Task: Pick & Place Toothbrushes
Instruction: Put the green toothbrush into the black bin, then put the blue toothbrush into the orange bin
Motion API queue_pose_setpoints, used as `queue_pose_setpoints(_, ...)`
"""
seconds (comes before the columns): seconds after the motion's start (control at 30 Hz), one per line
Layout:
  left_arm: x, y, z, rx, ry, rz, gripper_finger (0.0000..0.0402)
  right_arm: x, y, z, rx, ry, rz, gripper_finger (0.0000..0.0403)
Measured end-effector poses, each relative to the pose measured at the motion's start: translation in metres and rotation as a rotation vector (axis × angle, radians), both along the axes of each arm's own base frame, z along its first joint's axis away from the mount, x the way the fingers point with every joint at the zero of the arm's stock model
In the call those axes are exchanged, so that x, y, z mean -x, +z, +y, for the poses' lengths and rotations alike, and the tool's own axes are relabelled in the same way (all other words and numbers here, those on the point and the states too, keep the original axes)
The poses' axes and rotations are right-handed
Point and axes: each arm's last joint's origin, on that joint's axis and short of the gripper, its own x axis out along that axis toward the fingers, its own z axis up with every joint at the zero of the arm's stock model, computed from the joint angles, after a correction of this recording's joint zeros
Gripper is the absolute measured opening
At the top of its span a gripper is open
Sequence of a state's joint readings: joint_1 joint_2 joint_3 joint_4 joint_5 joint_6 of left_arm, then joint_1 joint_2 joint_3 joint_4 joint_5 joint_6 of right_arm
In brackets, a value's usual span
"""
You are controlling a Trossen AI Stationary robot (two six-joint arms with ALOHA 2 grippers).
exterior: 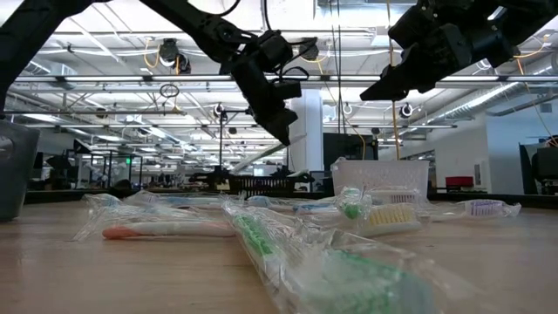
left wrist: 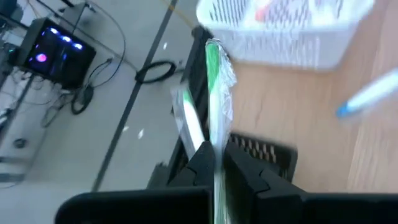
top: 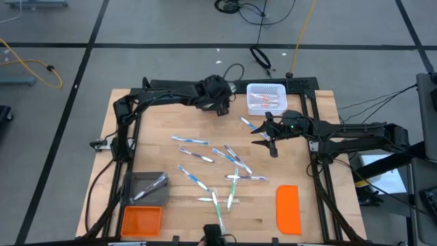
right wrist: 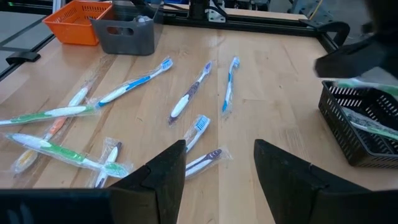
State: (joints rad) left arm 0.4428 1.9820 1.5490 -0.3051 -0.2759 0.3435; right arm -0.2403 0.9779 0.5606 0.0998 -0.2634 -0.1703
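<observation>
Roughly a dozen wrapped toothbrushes [top: 212,160] lie scattered across the middle of the wooden table [top: 321,137], w/ a few more inside the white basket [top: 265,96] at the far edge. The left gripper [top: 220,102] hangs just beside that white basket, on its left in the high view, fingers pressed together on a green toothbrush [left wrist: 214,93] still in its clear wrapper; the left wrist view shows the wrapped brush sticking out past the fingertips toward the basket's rim. The right gripper [top: 271,141] hovers near the white basket's front side, above the table and clear of the loose brushes, its fingers [right wrist: 158,171] spread apart w/ nothing between them. In the right wrist view, blue, purple & green-handled brushes lie flat on the wood ahead of those spread fingers. Well away from the white basket, at the near-left corner of the table, sit a grey bin [top: 147,188] w/ a brush or two in it and an orange basket [top: 141,220] just in front of the bin. A flat orange lid [top: 288,208] lies at the near-right, also well apart from the white basket. From the low view, both arms come in from above, over the wrapped brushes in the foreground.
</observation>
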Motion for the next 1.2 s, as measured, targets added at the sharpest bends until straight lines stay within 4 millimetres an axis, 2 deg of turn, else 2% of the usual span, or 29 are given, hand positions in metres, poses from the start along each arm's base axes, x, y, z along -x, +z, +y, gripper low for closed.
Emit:
queue_pose_setpoints(0.13,0.002,0.003,0.01,0.052,-0.004,-0.09,0.001,0.0,0.0,0.0,0.0,0.0,0.0,0.018)
queue_pose_setpoints(0.37,0.004,0.003,0.015,0.077,0.053,-0.117,0.0038,0.0,-0.001,0.0,-0.002,-0.001,0.006,0.018)
queue_pose_setpoints(0.63,0.005,0.002,0.016,0.072,0.082,-0.111,0.0048,0.0,-0.001,0.0,-0.003,-0.001,0.006,0.018)
queue_pose_setpoints(0.97,0.008,0.0,0.016,0.071,0.136,-0.077,0.0128,0.001,-0.001,0.0,-0.005,-0.008,0.014,0.018)
queue_pose_setpoints(1.2,0.009,-0.001,0.016,0.1,0.167,-0.092,0.0149,0.005,-0.01,-0.006,0.032,-0.251,0.121,0.018)
